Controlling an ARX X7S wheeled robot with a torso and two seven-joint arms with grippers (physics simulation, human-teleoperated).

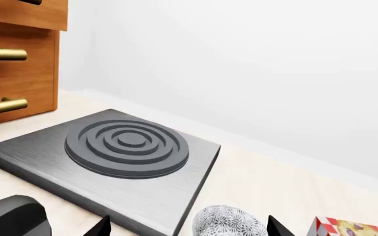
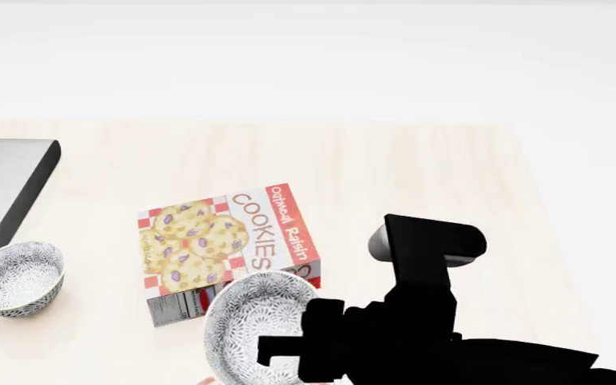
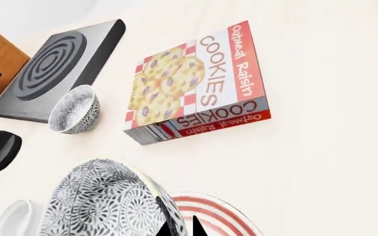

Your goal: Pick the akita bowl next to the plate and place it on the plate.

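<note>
We saw the right gripper [image 3: 179,230] pinching the rim of the akita bowl [image 3: 107,204], which hung tilted in the air above the near edge of the plate [image 3: 212,216]. A cookie box [image 2: 228,250] lay flat just behind the bowl, close to the plate. A second bowl [image 2: 16,277] stood farther left, beside the stove plate [image 1: 120,162], with a white cup [image 3: 18,219] near the plate. The left gripper [image 1: 189,228] showed only its tips, spread apart around nothing.
</note>
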